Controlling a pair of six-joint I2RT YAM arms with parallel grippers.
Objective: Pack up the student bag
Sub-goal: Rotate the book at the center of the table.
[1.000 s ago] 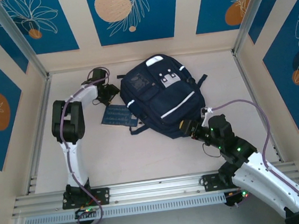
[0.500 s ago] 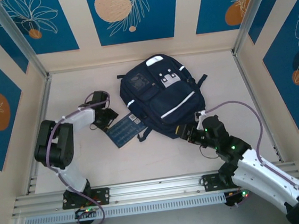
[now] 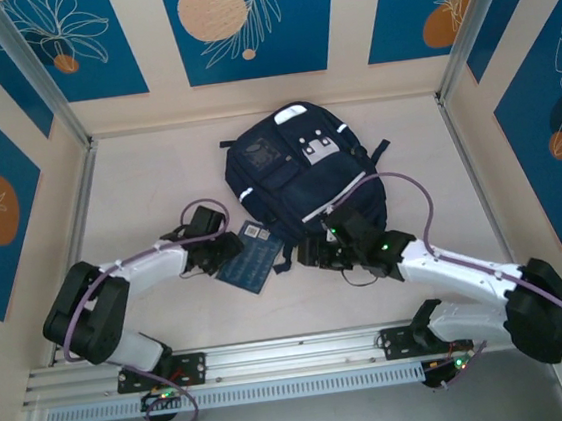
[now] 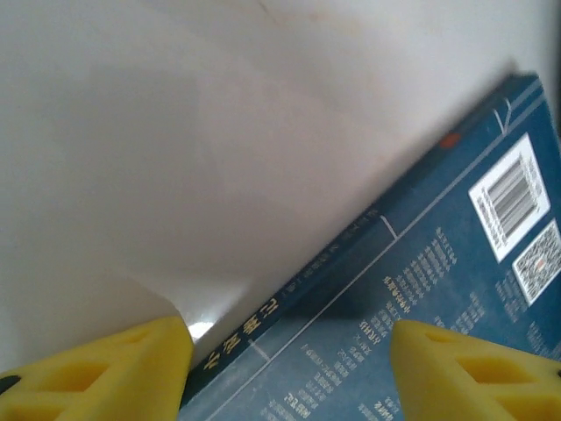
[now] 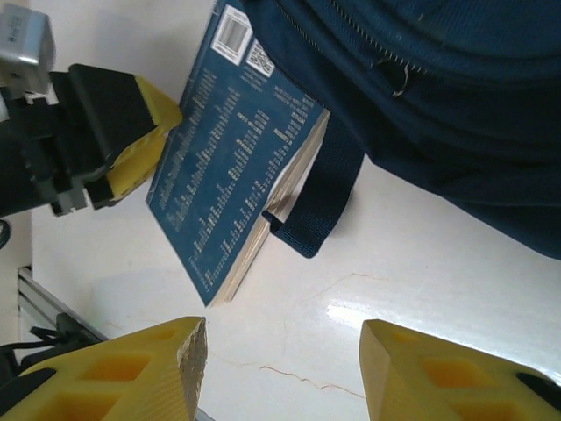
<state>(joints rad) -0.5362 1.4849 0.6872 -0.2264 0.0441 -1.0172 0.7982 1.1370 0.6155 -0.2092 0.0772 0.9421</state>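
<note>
1. Top external view is showing the large dark navy fabric backpack with white reflective stripes (image 3: 303,183) lying flat toward the back middle of the pale tabletop (image 3: 137,175), with its front pockets facing up.
2. A thin dark blue paperback book with a white barcode label (image 3: 254,261) is lying flat just beside the backpack's near left corner. Its page edge is touching a dark strap loop (image 5: 326,189) that is trailing from the backpack.
3. The left gripper (image 3: 228,256) is reaching low over the book's left edge with its yellow fingers (image 4: 96,373) standing wide apart. One finger is sitting over bare table and the other over the cover, with the spine running between them.
4. The right gripper (image 3: 309,253) is hovering at the backpack's near edge, just right of the book. Its yellow fingers (image 5: 114,377) are spreading wide above bare table.
</note>
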